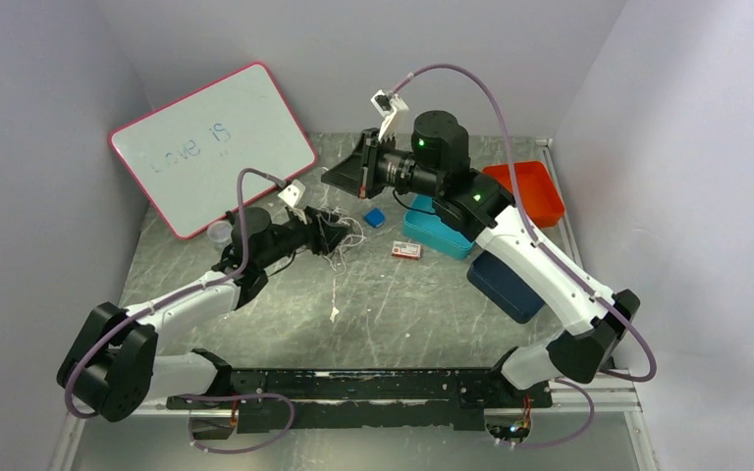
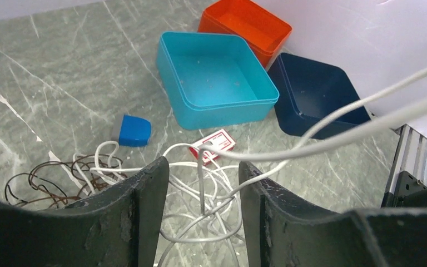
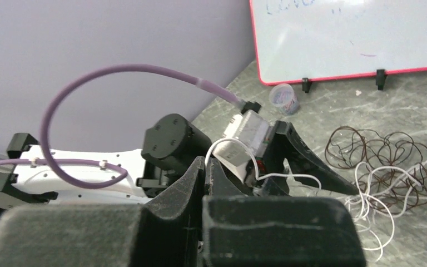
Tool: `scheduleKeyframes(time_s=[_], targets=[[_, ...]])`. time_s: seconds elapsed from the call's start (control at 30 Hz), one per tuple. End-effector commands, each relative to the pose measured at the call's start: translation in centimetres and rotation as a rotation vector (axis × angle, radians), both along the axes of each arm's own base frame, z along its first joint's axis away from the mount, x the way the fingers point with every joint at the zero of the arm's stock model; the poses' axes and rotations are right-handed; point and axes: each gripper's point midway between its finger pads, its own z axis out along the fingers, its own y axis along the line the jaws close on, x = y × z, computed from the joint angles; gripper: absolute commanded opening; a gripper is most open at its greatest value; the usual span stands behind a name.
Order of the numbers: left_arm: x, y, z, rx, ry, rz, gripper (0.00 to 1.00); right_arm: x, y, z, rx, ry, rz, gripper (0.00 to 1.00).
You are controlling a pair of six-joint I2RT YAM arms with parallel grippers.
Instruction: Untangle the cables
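Cables point(image 1: 350, 239), thin white and dark brown wires, lie tangled on the grey marbled desk point(image 1: 403, 304), at 9 o'clock from the shallow teal plastic box point(image 1: 437, 235). Left wrist view: the left gripper point(image 2: 203, 167) has its jaws released, with white loops between them. Right wrist view: the right gripper point(image 3: 205, 164) has its jaws clenched on one white strand.

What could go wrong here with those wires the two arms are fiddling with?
1. The right gripper seems to hold a white cable hanging slack; pulling may tighten the tangle instead of loosening it.
2. White loops lie beside the small red-and-white box; dragging could sweep it along.
3. The left gripper is open around several strands, so it may close on more than one at once.
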Motion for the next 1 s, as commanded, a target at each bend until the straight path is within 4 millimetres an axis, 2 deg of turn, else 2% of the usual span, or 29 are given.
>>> scheduleKeyframes(time_s=[0.0,0.3,0.5,0.8,0.97], targets=[[-0.6,-0.9,-0.4,-0.031,-0.006,-0.040,0.54,-1.8,-0.5,4.7,0.110,-0.082,0.044,0.00],[-0.9,-0.8,-3.7,-0.019,0.063,-0.028,0.55,-3.1,-1.8,8.9,0.188,-0.157,0.044,0.00],[-1.2,-0.9,-5.9,0.000,0.105,-0.029,0.56,-3.7,-2.9,12.3,0.230,-0.232,0.028,0.00],[-1.9,-1.0,-9.2,0.020,0.174,-0.027,0.55,-3.6,-4.2,15.9,0.235,-0.329,-0.024,0.00],[-2.2,-0.7,-10.5,0.035,0.195,-0.022,0.52,-3.2,-5.8,17.8,0.224,-0.395,-0.103,0.00]])
